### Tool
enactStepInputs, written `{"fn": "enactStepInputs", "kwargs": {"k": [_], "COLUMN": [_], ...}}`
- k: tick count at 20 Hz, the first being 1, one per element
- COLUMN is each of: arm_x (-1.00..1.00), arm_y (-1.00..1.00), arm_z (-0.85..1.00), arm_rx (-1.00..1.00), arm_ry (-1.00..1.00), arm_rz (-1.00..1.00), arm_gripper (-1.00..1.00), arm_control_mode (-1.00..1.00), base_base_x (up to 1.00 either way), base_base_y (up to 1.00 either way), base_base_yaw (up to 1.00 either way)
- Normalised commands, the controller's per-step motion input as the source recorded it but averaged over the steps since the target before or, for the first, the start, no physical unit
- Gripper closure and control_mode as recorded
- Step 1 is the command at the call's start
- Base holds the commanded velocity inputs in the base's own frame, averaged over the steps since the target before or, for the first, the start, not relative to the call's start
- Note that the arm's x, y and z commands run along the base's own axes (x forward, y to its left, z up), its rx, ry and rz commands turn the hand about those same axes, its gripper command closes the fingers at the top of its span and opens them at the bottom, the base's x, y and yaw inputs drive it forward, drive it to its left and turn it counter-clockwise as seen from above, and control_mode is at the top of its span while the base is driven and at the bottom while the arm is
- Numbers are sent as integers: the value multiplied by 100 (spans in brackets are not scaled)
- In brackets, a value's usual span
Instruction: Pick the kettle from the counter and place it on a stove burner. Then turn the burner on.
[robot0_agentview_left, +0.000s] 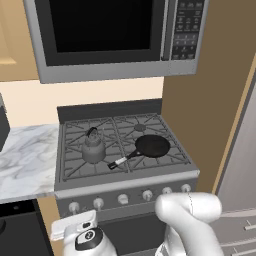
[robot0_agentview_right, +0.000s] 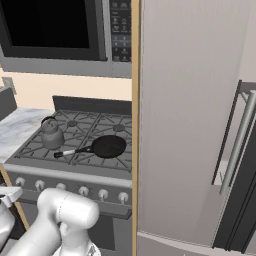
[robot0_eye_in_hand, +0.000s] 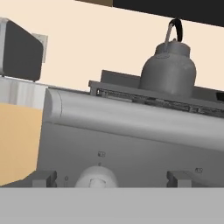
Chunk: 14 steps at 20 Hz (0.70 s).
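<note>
The kettle (robot0_agentview_left: 93, 147) is sitting on the stove's front-left grate (robot0_agentview_left: 80, 160), just left of the frying pan (robot0_agentview_left: 150, 146), whose handle is pointing toward it. The counter (robot0_agentview_left: 25, 160) is meeting the stove's left edge. The gripper (robot0_eye_in_hand: 111, 178) is hanging low before a front knob (robot0_eye_in_hand: 97, 177), fingers (robot0_eye_in_hand: 43, 178) standing wide, gripping nothing.

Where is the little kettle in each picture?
Left base view: the kettle sits on the stove's front-left grate, left of centre.
Right base view: it is at the left, on that same grate.
Hand view: it is at upper right, seen from low down, above the stove's front edge.
Shared landmark: the frying pan, just to the kettle's right in both base views.
</note>
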Motion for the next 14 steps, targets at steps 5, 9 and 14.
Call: {"fn": "enactStepInputs", "kwargs": {"k": [5, 9, 14], "arm_x": [0, 6, 14], "arm_y": [0, 0, -2], "arm_z": [0, -4, -4], "arm_rx": [0, 0, 0], "arm_ry": [0, 0, 0], "arm_rz": [0, 0, 0], "arm_gripper": [-100, -100, -100], "arm_control_mode": [-100, -100, -100], "base_base_x": [0, 0, 0], "base_base_y": [0, 0, 0], "base_base_yaw": [0, 0, 0]}}
